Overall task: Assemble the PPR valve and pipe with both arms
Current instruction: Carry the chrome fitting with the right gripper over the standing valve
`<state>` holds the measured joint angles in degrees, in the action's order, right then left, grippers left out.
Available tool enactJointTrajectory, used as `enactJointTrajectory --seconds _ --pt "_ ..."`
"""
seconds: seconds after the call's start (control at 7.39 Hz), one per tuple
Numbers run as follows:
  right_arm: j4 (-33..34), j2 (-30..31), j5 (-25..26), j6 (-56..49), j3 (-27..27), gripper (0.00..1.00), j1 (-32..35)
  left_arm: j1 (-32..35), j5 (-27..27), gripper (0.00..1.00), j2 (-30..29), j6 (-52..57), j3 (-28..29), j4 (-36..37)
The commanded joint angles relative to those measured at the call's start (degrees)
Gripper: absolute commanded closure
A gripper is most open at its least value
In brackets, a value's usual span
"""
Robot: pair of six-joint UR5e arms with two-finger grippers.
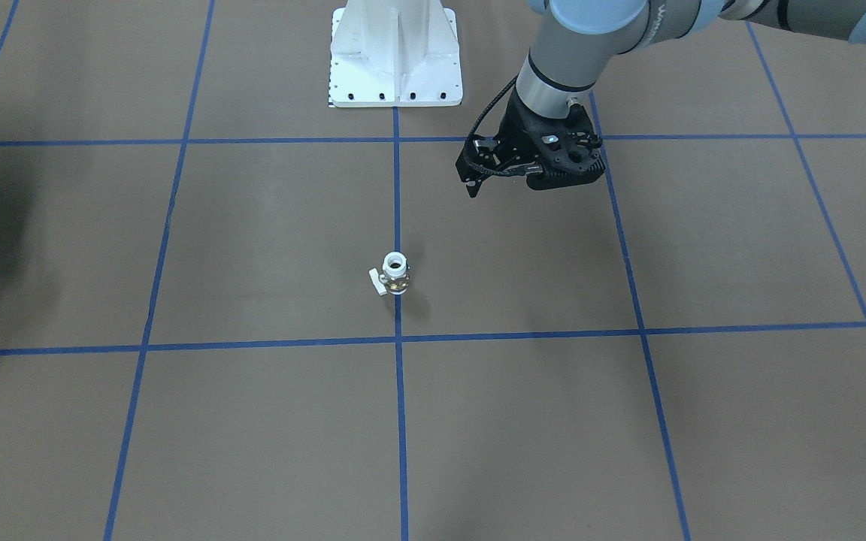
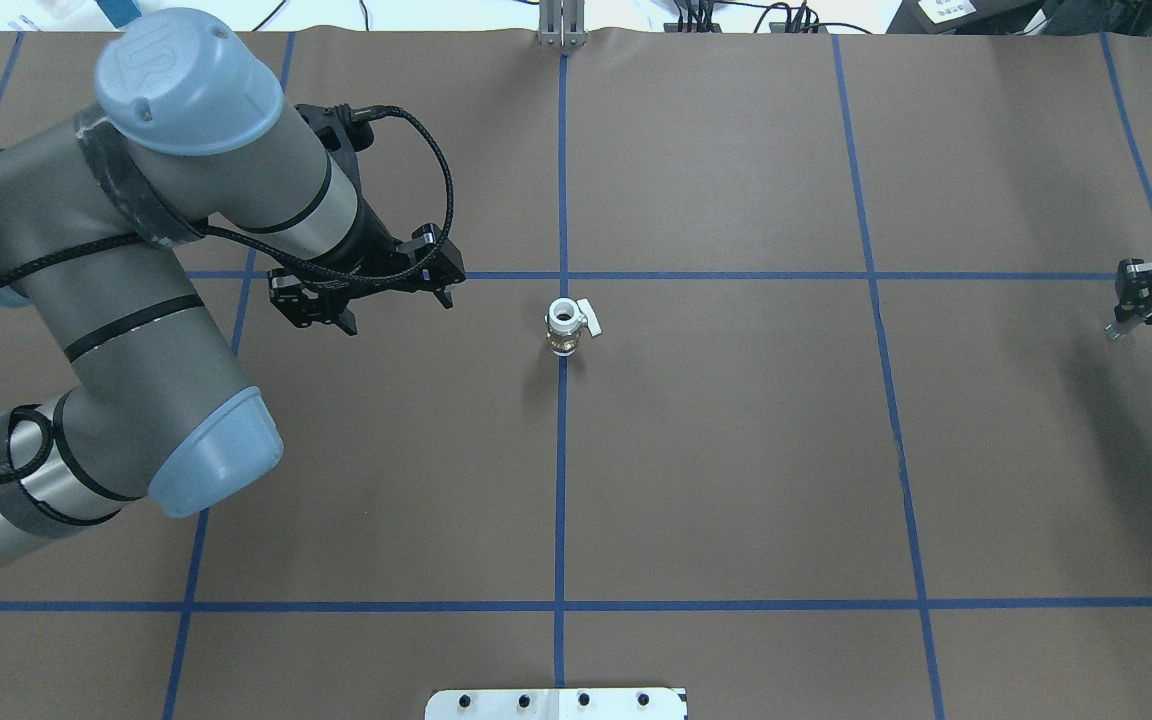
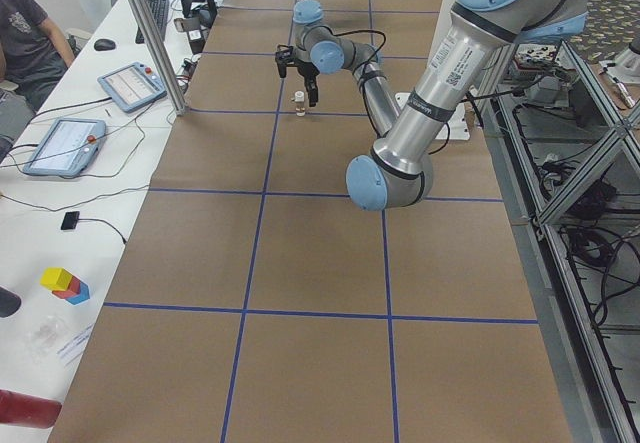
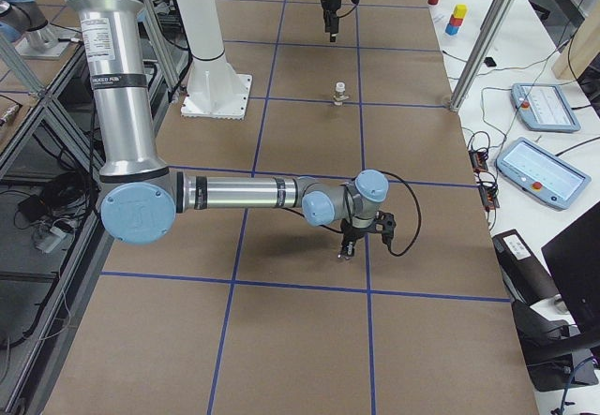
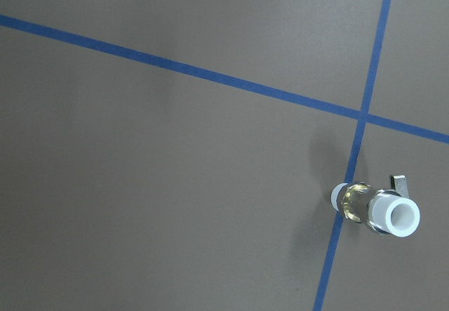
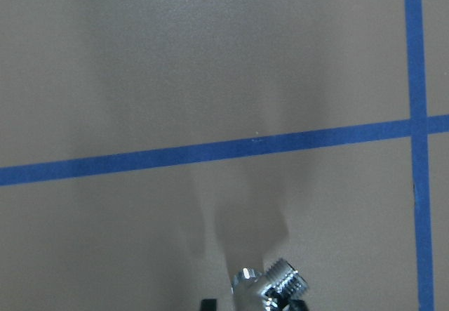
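Observation:
The PPR valve, white with a brass middle and a small side handle tab, stands upright on the centre blue line; it also shows in the overhead view and the left wrist view. My left gripper hangs open and empty above the table, off to the valve's side. My right gripper is far out at the table's right end, closing on the silvery pipe, just above the paper. The pipe's threaded end shows in the right wrist view.
The white bolted pedestal stands at the robot's side of the table. Blue tape lines grid the brown paper. Tablets and a seated person are on side benches beyond the table edge.

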<state>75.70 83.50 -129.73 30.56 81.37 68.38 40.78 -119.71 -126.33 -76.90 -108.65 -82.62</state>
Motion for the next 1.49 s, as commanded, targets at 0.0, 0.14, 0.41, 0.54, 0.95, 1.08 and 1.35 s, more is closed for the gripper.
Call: enactJointTrajectory --seconds 0.0,0.14,0.41,0.54,0.95,1.08,1.35 --pt "0.2 -0.2 -0.3 0.3 2.7 1.00 0.0 0.1 0.0 0.00 -0.1 0.0 -0.2 0.0" --pt "2.9 -2.3 -0.5 1.7 5.0 1.00 0.1 0.4 -0.1 0.00 0.0 0.2 -0.3 0.0" --pt "12.8 -12.9 -0.5 7.3 6.3 1.00 -0.3 1.1 -0.2 0.00 2.4 4.0 -1.8 0.0" --pt "15.9 -16.9 -0.5 9.8 7.1 1.00 -1.4 1.3 -0.2 0.00 5.4 7.0 -4.0 0.0" --pt "16.1 -25.1 -0.4 28.8 12.5 1.00 -9.6 4.9 -0.1 0.00 15.6 23.7 -8.1 -0.2" --pt "16.2 -27.5 -0.3 36.0 14.6 1.00 -13.2 7.0 -0.1 0.00 19.2 30.7 -9.2 -0.2" --pt "16.3 -34.2 2.0 48.1 14.6 1.00 -20.9 12.7 -0.8 0.00 24.5 41.8 -10.3 -0.2"
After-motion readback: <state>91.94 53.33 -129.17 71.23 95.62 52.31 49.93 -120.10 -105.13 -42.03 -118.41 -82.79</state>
